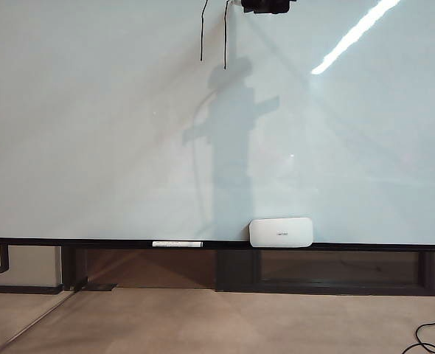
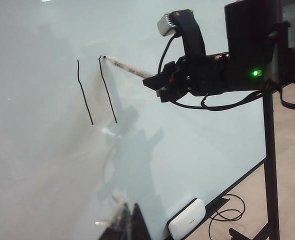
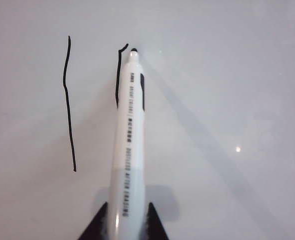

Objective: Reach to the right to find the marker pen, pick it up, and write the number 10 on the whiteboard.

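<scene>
Right fingers (image 3: 100, 222) clamped around marker pen (image 3: 128, 150)

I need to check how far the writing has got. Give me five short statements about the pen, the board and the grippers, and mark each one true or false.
1. The right gripper is shut on the marker pen. True.
2. The number 10 is finished on the whiteboard. False: only two upright strokes show; the zero is not closed.
3. The pen's tip is at the top of the second stroke. True.
4. The white eraser lies on the floor. False: it sits on the rail at the board's bottom edge.
5. The left gripper holds the eraser. False: the left gripper is in no view.
</scene>
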Available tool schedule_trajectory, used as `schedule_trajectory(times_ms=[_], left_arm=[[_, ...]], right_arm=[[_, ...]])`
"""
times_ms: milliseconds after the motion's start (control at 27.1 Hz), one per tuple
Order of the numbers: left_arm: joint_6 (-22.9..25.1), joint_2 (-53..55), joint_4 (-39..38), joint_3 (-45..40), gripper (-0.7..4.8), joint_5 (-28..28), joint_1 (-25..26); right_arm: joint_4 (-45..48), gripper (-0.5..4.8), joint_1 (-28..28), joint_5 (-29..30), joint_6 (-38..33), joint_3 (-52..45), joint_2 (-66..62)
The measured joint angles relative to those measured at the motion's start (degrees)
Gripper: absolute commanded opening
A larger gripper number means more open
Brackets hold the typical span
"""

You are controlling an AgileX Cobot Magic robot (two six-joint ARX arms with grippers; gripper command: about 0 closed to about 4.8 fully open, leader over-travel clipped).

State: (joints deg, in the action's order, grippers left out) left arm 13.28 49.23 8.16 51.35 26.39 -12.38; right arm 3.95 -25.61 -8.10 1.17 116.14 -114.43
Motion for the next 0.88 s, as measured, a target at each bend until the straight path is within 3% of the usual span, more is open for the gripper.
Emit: schedule_trajectory(times_ms=[885], left_arm=[[0.0,0.0,0.0,0.0,-0.06,0.0,0.0]], right_arm=[[0.0,-0.04,2.2,0.1,-0.2,0.2,-0.5]])
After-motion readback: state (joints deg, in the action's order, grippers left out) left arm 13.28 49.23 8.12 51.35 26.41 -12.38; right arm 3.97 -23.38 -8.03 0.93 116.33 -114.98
